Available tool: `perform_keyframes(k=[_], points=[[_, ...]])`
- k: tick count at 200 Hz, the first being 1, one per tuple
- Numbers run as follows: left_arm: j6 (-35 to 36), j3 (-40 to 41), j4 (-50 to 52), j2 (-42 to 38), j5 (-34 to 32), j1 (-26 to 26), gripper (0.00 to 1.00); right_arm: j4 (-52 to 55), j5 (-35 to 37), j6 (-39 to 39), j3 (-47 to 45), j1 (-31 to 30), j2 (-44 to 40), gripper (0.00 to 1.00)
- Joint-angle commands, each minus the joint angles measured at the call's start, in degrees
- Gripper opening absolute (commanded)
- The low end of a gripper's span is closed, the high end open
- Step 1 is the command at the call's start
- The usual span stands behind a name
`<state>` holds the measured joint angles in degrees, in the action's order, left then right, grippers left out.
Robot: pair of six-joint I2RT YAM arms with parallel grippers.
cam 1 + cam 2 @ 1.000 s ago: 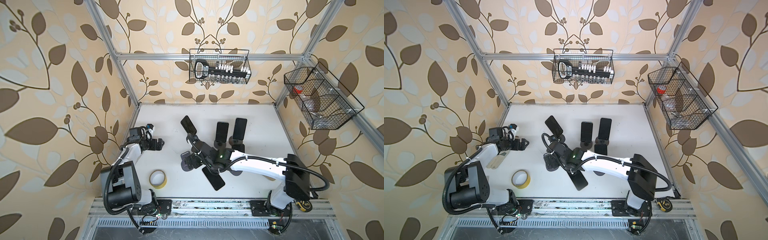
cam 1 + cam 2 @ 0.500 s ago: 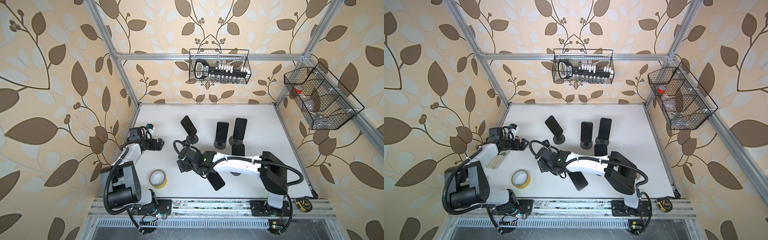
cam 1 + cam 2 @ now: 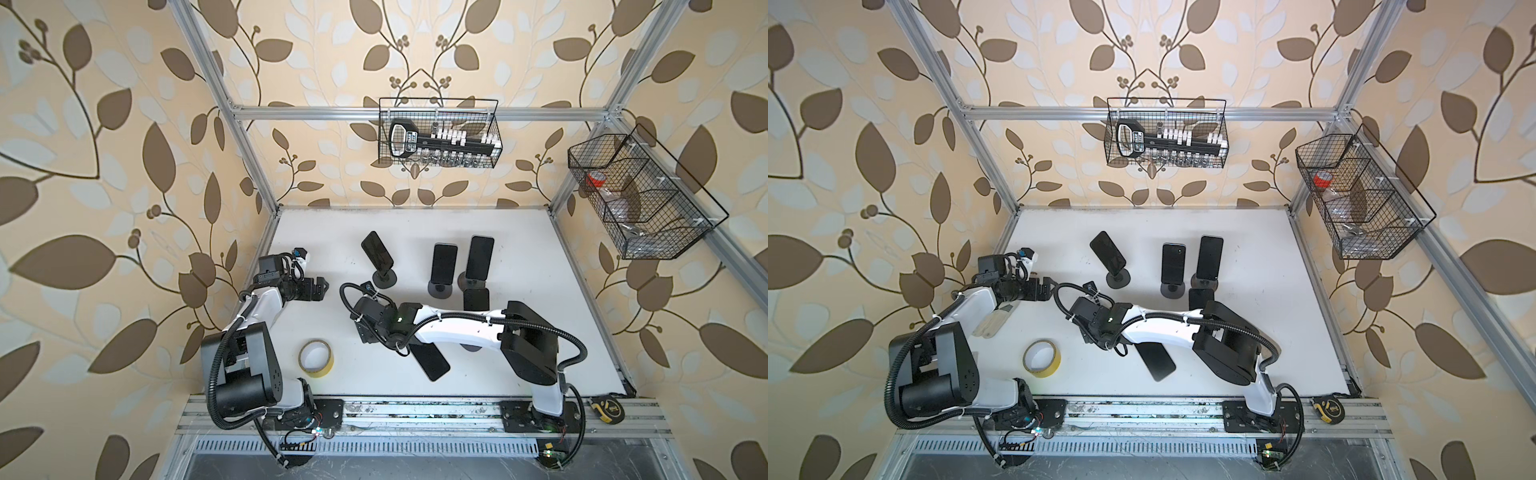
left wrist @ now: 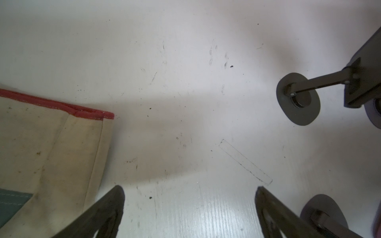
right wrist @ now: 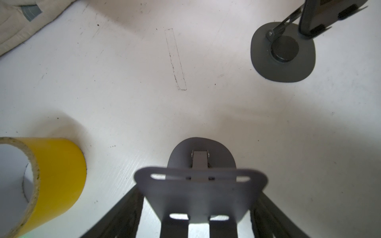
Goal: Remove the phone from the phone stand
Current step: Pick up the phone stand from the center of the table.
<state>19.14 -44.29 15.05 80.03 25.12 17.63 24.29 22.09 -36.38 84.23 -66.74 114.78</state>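
Swinging right arm, top views: you had carried the right gripper (image 3: 366,332) leftward over the table.
Phone, top views: the phone (image 3: 434,363) lay flat on the table (image 3: 540,257), unmoved and off any stand, one end tucked under the arm. That removal looked done.
Rear phones, top views: three rear phones (image 3: 444,262) stayed propped on their stands.
Left wrist: the left gripper (image 4: 189,188) hung released over bare table, with nothing between its fingers (image 4: 107,206).
Right wrist: an empty stand (image 5: 199,193) sat between the right fingers (image 5: 127,210). You could not tell whether they pinched its cradle or only flanked it.
Hidden: from above, the wrist covered that stand and the fingertips. The dark square (image 3: 476,299) behind the forearm stayed unidentifiable.
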Motion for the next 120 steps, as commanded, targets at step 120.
perform_keyframes(k=[120], points=[[0.73, -1.06, -0.53, -1.03, 1.77, -0.05, 0.99, -0.75, 0.91, -1.68, -0.39, -0.07, -0.32, 0.63]])
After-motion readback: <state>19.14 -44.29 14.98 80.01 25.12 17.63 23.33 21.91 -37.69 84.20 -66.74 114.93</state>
